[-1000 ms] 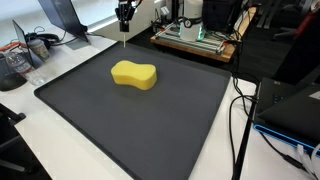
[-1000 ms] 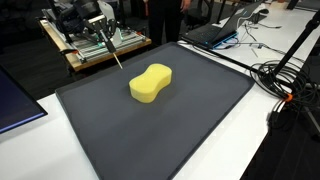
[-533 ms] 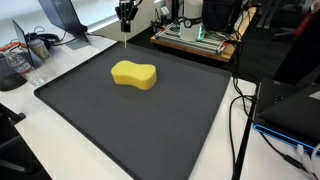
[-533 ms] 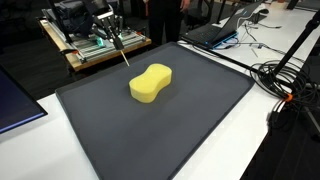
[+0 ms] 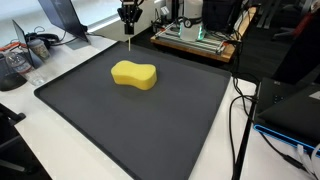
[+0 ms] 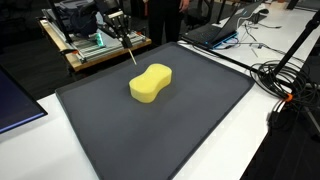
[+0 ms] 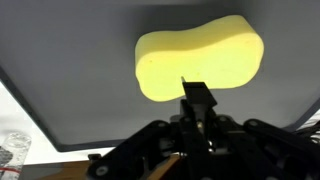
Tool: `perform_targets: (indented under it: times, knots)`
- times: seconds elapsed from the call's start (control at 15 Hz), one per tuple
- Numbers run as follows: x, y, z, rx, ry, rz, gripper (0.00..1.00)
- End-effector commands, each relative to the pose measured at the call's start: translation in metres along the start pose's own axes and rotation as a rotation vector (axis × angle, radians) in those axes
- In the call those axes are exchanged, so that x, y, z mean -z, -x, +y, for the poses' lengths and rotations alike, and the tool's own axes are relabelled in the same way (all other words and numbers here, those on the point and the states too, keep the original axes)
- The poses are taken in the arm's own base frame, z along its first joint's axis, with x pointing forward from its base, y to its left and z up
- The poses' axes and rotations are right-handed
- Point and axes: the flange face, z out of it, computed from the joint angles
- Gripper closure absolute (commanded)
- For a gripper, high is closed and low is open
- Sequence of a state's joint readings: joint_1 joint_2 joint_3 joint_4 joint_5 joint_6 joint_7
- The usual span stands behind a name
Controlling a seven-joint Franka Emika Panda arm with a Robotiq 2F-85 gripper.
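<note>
Cluttered lab benches ring the workspace: a wooden bench [image 5: 195, 42] loaded with electronics stands behind, and cables [image 5: 245, 110] trail down one side of the white tabletop [image 5: 25, 140]. Most of that tabletop is covered by a large dark grey mat [image 5: 150, 130].

On the mat lies a yellow, peanut-shaped sponge [image 5: 134, 75]. It is flat, toward the far half of the mat, with bare mat all round it. Nothing else rests on the mat.

My gripper [image 5: 129, 20] hangs high over the mat's far edge, close to the wooden bench. Its fingers are closed on a thin rod [image 5: 130, 29], pale and straight, which points down out of the jaws. In an exterior view the rod [image 6: 129, 50] slants toward the sponge [image 6: 150, 83], and its lower tip ends just short of the sponge's far end, apart from it. I cannot tell how far the tip is above the mat.

In the wrist view the closed fingers [image 7: 197, 100] sit at bottom centre, and the sponge [image 7: 200, 60] fills the middle of the picture straight ahead of them, on the grey mat. The rod itself is hard to make out there, since I am looking along it.
</note>
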State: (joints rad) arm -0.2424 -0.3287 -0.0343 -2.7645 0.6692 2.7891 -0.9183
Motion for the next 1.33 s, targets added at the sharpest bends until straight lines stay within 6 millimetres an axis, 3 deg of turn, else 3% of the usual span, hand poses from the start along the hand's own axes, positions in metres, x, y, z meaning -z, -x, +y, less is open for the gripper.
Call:
perform_targets:
  times: [0.0, 0.47, 0.87, 0.93, 1.07, 1.27]
  knots:
    - [-0.007, -0.015, -0.037, 0.068, 0.039, -0.052, 0.97]
    - [-0.020, -0.022, -0.139, 0.243, 0.163, -0.252, 0.97]
    - [-0.013, -0.021, -0.222, 0.405, 0.254, -0.315, 0.97]
    - [-0.022, -0.016, -0.207, 0.382, 0.221, -0.311, 0.87]
    - [-0.018, -0.017, -0.224, 0.404, 0.233, -0.309, 0.87]
    - [-0.017, -0.019, -0.224, 0.405, 0.236, -0.311, 0.87]
